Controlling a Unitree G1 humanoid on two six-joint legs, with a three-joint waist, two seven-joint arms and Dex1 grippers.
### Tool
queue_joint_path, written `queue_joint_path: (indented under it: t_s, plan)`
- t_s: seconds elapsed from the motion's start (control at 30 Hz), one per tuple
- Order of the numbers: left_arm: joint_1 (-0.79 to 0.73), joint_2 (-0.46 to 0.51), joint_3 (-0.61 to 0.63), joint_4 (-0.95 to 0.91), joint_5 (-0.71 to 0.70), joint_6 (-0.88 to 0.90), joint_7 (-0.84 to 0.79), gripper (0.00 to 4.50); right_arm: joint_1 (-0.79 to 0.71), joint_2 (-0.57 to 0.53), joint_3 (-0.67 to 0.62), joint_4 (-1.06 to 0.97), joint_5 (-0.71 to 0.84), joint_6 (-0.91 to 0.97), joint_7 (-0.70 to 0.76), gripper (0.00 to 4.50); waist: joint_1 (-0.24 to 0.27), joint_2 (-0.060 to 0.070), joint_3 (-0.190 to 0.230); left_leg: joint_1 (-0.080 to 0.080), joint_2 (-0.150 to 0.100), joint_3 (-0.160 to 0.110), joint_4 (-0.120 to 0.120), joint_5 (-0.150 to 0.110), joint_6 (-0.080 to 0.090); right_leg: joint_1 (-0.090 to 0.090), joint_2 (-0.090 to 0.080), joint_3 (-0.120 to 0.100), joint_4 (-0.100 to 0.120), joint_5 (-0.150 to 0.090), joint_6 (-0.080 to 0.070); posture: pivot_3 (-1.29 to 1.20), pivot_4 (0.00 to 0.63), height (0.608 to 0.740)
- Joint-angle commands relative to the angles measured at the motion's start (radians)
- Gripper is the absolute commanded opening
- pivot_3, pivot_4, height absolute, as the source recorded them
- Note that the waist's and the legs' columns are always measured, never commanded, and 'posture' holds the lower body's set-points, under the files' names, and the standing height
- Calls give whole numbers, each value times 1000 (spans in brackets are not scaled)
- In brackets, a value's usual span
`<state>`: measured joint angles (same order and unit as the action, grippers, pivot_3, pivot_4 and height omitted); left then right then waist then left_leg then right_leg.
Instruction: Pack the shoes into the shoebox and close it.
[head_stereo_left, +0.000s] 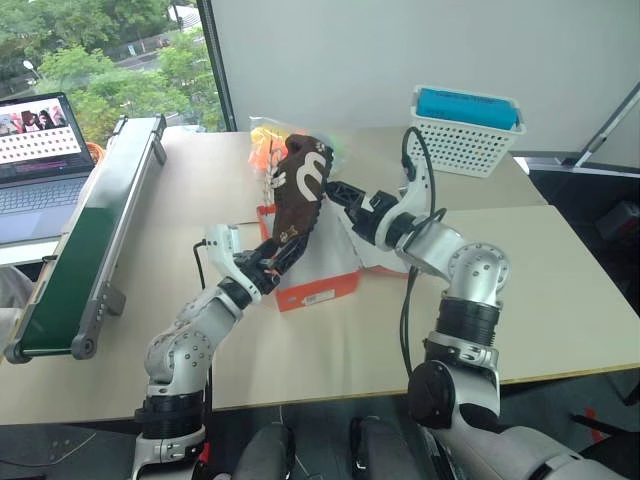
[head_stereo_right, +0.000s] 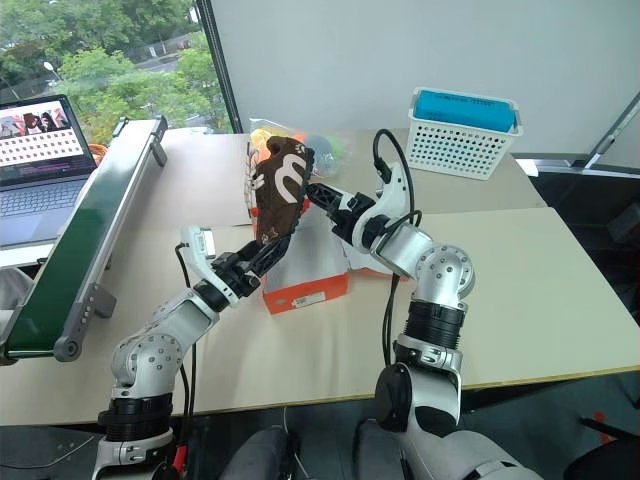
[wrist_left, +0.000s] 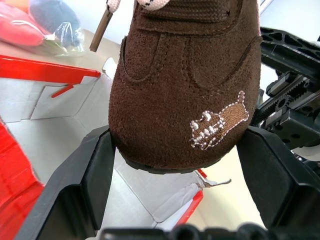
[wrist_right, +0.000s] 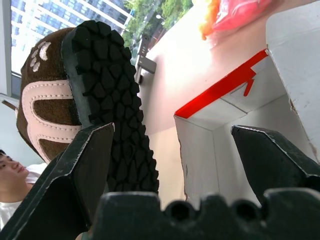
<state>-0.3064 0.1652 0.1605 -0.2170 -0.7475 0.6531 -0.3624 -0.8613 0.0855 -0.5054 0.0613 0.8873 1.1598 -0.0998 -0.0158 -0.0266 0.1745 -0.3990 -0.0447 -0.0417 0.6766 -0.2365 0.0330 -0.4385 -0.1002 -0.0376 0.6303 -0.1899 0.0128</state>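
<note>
1 shoe (head_stereo_left: 298, 190) held upright above open shoebox (head_stereo_left: 318, 290) on worktop (head_stereo_left: 560, 290), clamped by left fingers (wrist_left: 97, 170). Right fingers (wrist_right: 87, 165) spread wide, empty, beside sole. Box seen empty; packing, closing left.

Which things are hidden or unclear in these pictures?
- Second shoe: cannot tell where it is; in the eye views the held shoe and left hand cover part of the shoebox.
- Shoebox lid: partly hidden behind the right hand.
- Bag contents: in the eye views, half hidden by the shoe.
- Laptop: cut off by the picture's edge.
</note>
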Motion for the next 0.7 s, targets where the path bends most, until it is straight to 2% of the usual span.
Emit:
queue_joint_path:
  t_s: [0.03,0.37,0.53,0.7]
  plan:
    - [-3,3,-16,14,19,-5,0,3339,-18,22,-15,-73,113,-6,-3,4500,0,0,0,0,1,0,0,0,0,0,0,0,0,0,0,0,150,740]
    - [-5,-2,-9,19,19,-7,12,3339,16,-4,7,-78,210,-13,-50,4500,1,0,0,0,4,4,0,-1,1,0,3,1,-1,1,-1,0,150,740]
    - [-4,-1,-10,11,21,-7,15,3339,82,-70,154,-75,101,-1,-2,4500,0,0,0,0,5,6,0,-1,1,0,4,3,-1,1,-1,0,150,740]
    - [3,0,-9,-8,23,0,22,3339,82,-83,190,-54,75,-32,38,4500,0,0,0,1,6,7,0,-1,1,-1,5,4,-1,1,-2,0,150,740]
